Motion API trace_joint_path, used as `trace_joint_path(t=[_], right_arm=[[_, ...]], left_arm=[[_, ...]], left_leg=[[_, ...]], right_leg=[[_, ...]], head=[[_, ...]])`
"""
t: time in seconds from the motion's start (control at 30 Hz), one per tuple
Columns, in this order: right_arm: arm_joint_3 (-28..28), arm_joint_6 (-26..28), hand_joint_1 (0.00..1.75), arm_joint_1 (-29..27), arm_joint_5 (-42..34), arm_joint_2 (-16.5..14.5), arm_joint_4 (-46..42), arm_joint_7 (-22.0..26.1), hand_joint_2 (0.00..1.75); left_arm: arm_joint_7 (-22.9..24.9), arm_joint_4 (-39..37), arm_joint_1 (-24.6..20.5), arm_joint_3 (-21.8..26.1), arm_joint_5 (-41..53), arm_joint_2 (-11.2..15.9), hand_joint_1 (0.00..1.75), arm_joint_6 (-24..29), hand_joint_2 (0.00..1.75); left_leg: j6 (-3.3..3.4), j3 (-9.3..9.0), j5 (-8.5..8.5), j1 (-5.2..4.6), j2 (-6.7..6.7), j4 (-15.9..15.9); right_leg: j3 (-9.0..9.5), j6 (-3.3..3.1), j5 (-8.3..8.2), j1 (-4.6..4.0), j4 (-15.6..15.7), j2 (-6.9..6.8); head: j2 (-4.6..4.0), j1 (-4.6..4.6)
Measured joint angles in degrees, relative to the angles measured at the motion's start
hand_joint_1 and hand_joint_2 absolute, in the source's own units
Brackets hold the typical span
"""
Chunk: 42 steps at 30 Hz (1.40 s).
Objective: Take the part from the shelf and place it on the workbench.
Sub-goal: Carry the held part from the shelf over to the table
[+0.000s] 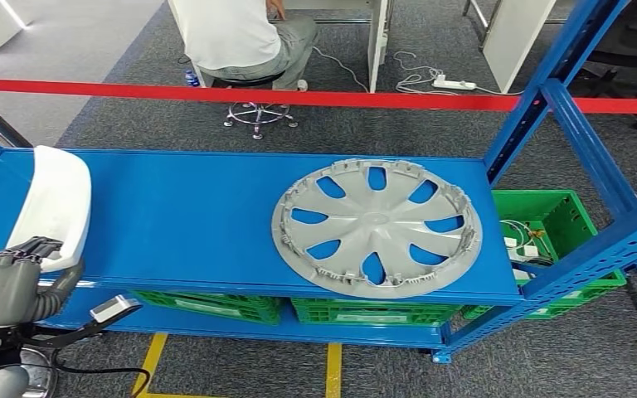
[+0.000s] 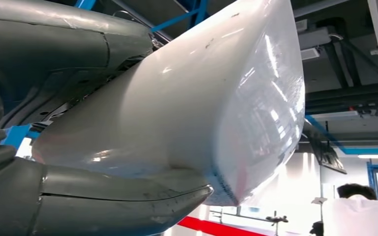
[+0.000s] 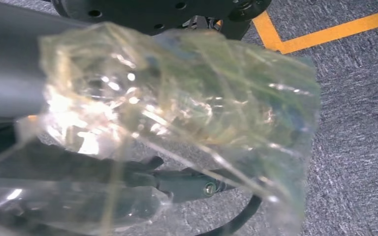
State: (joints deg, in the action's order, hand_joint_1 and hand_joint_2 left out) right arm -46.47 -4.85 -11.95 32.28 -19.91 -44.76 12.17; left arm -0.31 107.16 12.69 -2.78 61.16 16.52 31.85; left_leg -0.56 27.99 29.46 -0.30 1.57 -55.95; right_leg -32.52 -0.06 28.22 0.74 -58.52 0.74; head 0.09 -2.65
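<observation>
Your left hand (image 1: 12, 274) gripped the near end of the white part (image 1: 54, 203), dark fingers (image 1: 37, 247) curled over its lower rim. In the left wrist view the part (image 2: 187, 113) sat wedged between the grey thumb (image 2: 123, 201) and the upper side of the hand (image 2: 64, 44), glossy and smooth, pressed against both. Seen from the head, the part stood tilted at the left end of the blue shelf (image 1: 182, 224), its far end leaning away from you; you could not tell whether its underside touched the shelf or was lifted just clear of it.

Your right hand (image 3: 142, 172) was hidden behind a crumpled clear film (image 3: 187, 108) in the right wrist view, so you could not tell whether it was open or closed. Grey carpet (image 3: 354, 123) with a yellow line (image 3: 320, 32) lay behind it.

Further along the shelf, well apart from the part, a grey hubcap (image 1: 376, 225) lay flat near the right end. Green crates (image 1: 216, 305) sat on the level below, and another green crate (image 1: 560, 224) stood to the right past the blue upright (image 1: 539, 108). A red tape (image 1: 340, 98) ran across behind the shelf, and beyond it a person (image 1: 236, 37) in a white top sat on a stool (image 1: 257, 108).
</observation>
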Motion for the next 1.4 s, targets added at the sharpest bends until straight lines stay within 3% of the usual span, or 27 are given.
trace_joint_path(t=[1.4], right_arm=[[-0.24, -0.59, 0.0, 0.59, 1.7, -0.02, 0.0, 0.35, 0.0]], left_arm=[[-0.15, 0.0, -0.01, 0.26, -0.44, -0.09, 1.75, -0.16, 1.75]], left_leg=[[0.0, 0.0, 0.0, 0.0, 0.0, 0.0]], right_leg=[[0.0, 0.0, 0.0, 0.0, 0.0, 0.0]], head=[[0.0, 0.01]])
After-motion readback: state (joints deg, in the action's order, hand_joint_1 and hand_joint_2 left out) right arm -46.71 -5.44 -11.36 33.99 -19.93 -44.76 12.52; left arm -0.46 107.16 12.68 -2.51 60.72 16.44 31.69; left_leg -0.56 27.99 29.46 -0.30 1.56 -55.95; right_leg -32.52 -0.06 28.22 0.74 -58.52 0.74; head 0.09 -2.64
